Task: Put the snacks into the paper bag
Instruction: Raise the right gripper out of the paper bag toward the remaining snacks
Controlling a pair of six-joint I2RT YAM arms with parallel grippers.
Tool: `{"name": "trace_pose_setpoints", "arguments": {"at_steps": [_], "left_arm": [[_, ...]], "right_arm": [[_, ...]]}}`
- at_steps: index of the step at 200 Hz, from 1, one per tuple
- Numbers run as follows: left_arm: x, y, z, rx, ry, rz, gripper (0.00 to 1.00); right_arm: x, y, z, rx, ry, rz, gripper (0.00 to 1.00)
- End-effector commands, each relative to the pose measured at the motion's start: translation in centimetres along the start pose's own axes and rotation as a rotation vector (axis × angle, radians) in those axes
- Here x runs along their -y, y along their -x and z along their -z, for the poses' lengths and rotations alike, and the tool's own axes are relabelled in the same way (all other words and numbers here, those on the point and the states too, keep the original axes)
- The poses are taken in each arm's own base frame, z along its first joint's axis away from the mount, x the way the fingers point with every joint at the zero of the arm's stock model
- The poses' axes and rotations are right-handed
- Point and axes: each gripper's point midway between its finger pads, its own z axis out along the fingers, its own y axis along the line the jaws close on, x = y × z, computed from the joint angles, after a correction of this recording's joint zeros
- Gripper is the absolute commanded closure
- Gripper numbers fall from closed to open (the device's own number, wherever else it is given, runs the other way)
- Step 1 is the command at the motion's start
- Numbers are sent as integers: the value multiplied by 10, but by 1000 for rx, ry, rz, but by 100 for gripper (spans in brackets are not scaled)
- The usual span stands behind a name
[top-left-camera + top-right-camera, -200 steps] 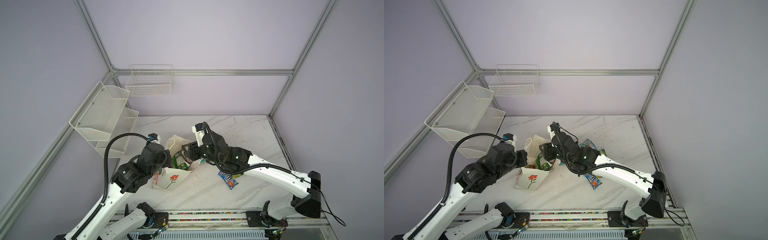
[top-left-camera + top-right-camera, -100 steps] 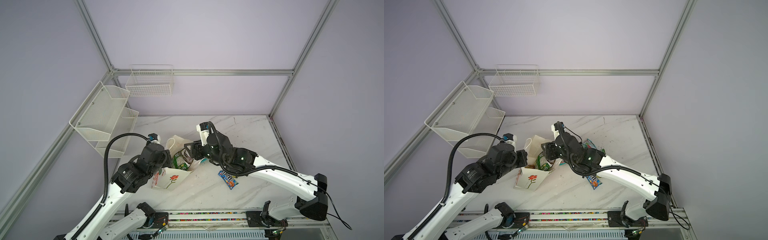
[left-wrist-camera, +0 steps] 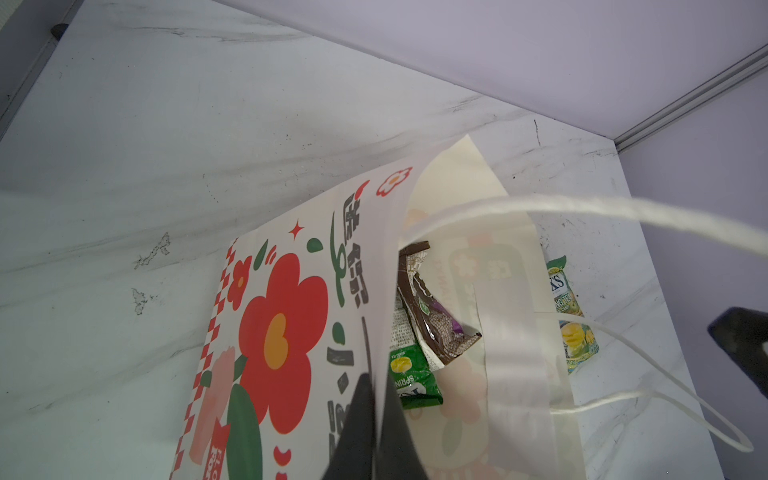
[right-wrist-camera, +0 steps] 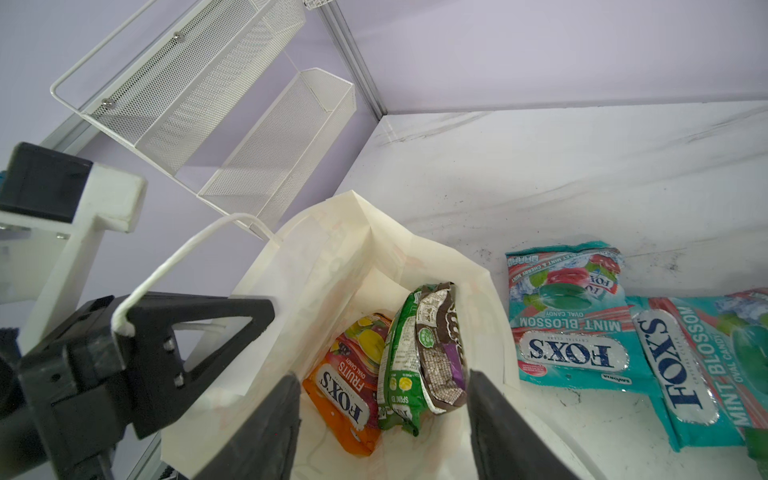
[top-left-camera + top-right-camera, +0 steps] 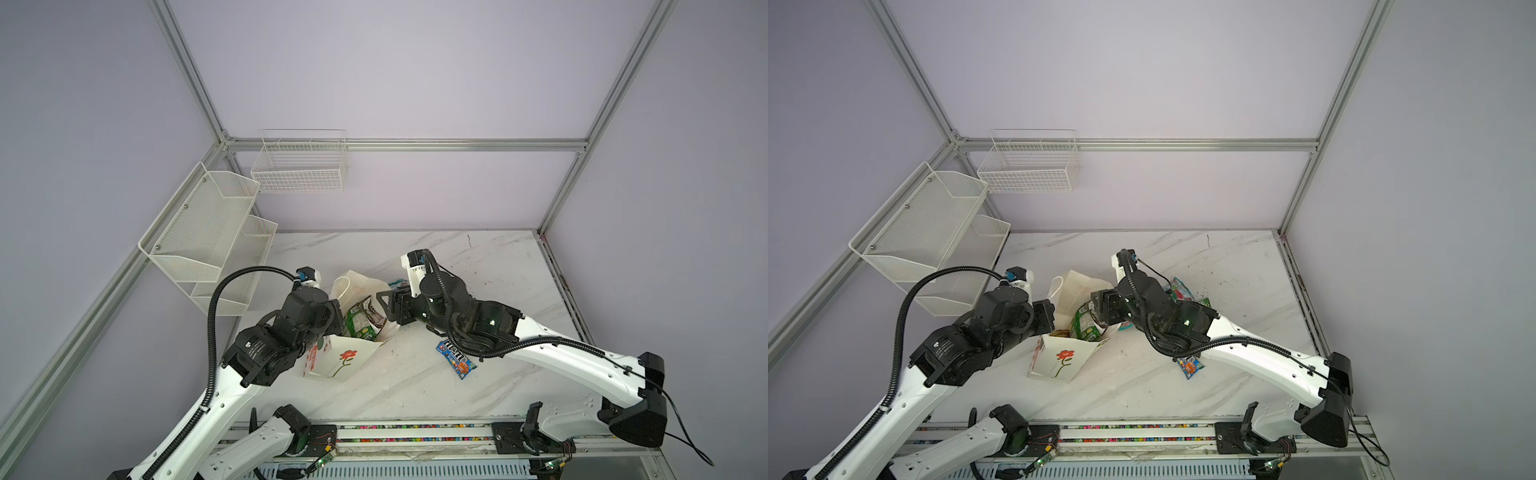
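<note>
Brown bar [image 4: 440, 353] inside paper bag [image 4: 320, 257]

Light was even and diffuse, from overhead. You got no hard shadows, only faint soft shade on the tabletop [image 5: 478, 257] beside the paper bag [image 5: 345, 361]. Both top views were sharp, though wide-angle stretch leaned the frame rails [image 5: 193, 79] outward toward the corners. In your right wrist view, glare sat on the silver logos of the teal packets [image 4: 569, 328], and the right fingers [image 4: 266, 432] were dark and soft. In your left wrist view, the cord handle [image 3: 623, 214] and left fingers [image 3: 361, 436] were out of focus, while the bag's print was crisp.
</note>
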Motion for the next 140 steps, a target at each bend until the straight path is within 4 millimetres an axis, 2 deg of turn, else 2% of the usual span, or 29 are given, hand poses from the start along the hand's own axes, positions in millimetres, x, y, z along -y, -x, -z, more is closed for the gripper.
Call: {"name": "trace_pose_setpoints", "arguments": {"at_steps": [1, 76, 140], "left_arm": [[10, 17, 3, 87, -54, 39, 100], [10, 16, 2, 84, -54, 39, 100], [9, 16, 2, 86, -54, 39, 100]], "right_arm": [[8, 4, 12, 21, -39, -6, 33], [34, 17, 27, 65, -174, 18, 26], [80, 33, 40, 77, -285, -4, 24]]}}
